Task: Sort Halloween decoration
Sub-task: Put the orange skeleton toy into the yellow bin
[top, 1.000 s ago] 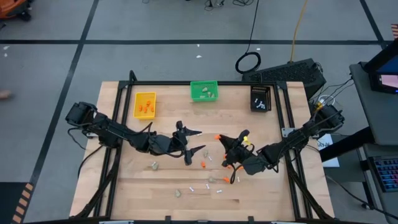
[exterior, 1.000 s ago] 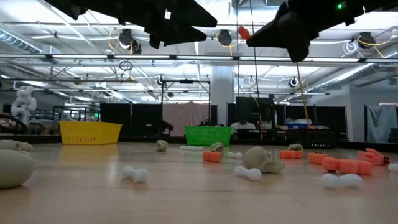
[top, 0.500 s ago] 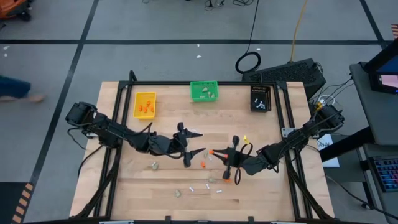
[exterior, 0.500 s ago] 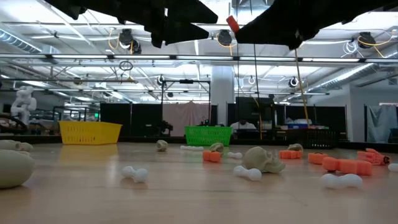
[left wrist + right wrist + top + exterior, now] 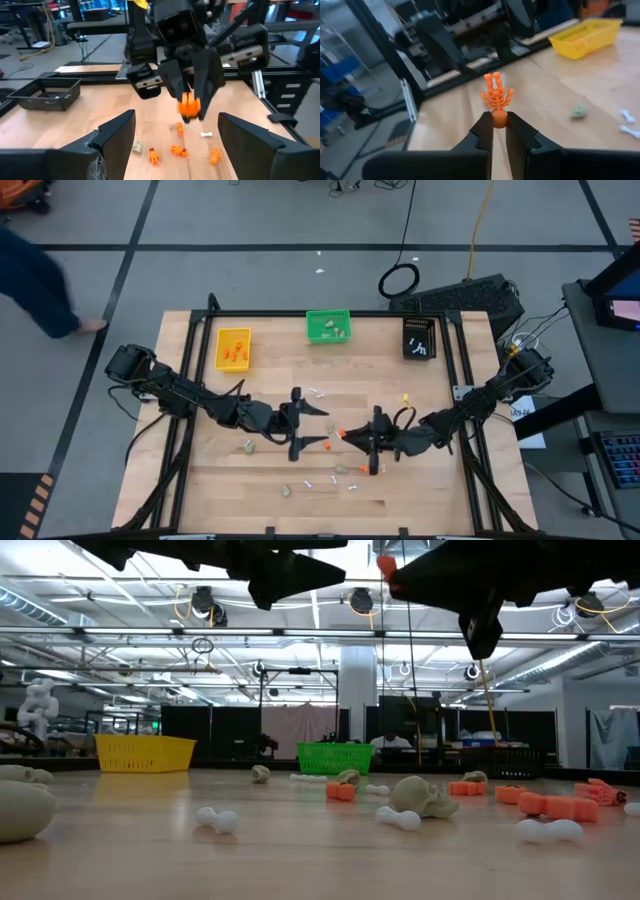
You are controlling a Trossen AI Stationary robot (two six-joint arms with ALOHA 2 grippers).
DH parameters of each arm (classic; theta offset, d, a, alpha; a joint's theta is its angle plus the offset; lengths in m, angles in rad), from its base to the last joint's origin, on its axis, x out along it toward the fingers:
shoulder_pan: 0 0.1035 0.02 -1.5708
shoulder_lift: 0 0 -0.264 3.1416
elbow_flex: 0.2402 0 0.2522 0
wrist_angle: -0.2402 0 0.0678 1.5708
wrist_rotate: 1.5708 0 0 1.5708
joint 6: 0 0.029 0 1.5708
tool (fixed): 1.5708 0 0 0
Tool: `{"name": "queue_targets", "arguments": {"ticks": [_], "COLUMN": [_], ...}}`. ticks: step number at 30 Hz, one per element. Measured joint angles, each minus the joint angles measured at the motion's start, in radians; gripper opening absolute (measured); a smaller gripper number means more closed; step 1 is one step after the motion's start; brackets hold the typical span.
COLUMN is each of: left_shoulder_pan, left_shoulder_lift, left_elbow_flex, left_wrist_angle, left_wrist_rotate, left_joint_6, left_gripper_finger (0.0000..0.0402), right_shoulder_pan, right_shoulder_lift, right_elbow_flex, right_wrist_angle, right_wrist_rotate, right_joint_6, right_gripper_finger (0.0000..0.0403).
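1. Above mid-bench (image 5: 200, 490), a pale plank top in a black frame, the right gripper (image 5: 499, 121) pinches the round head of an orange skeleton figure (image 5: 496, 97), a moulded plastic bit with ribs, arms and legs, lifted clear of the wood.
2. Facing it at close range, the left gripper (image 5: 175, 131) hangs with its flat dark fingers spread wide, nothing between them.
3. Both arms reach inward low and nearly horizontal, tips almost meeting.
4. Scattered on the wood lie more orange pieces (image 5: 560, 806), knobbly beige-grey lumps (image 5: 424, 797) and small white bones (image 5: 216, 819) with rounded ends.
5. Along the far edge stand mesh-walled bins: a yellow bin (image 5: 233, 348), a green bin (image 5: 328, 326) and a black bin (image 5: 419, 337).
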Motion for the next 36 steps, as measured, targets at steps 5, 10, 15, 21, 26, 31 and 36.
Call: {"name": "queue_targets", "arguments": {"ticks": [5,10,15,21,26,31,36], "left_shoulder_pan": [0.000,0.000,0.001,0.004,0.024,0.049,0.069], "left_shoulder_lift": [0.000,0.000,0.000,0.053,0.116,0.150,0.188], "left_elbow_flex": [0.000,0.000,0.000,0.005,0.011,0.011,0.012], "left_wrist_angle": [0.001,0.002,0.051,0.169,0.295,0.357,0.422], "left_wrist_rotate": [0.010,0.010,0.012,0.048,0.060,0.094,0.128], "left_joint_6": [-0.001,-0.002,-0.008,0.028,0.070,0.069,0.045], "left_gripper_finger": [0.0280,0.0280,0.0280,0.0280,0.0280,0.0280,0.0280], "right_shoulder_pan": [0.000,-0.012,-0.022,-0.037,-0.048,-0.048,-0.049], "right_shoulder_lift": [0.000,0.000,0.000,0.000,0.000,0.000,0.000], "right_elbow_flex": [-0.033,-0.033,-0.033,-0.032,-0.031,-0.032,-0.032], "right_wrist_angle": [0.066,0.073,0.112,0.189,0.208,0.213,0.217], "right_wrist_rotate": [0.002,0.002,0.002,0.002,0.001,-0.001,-0.001], "right_joint_6": [-0.081,-0.225,-0.395,-0.508,-0.521,-0.531,-0.536], "right_gripper_finger": [0.0012,0.0012,0.0012,0.0012,0.0012,0.0012,0.0012]}}
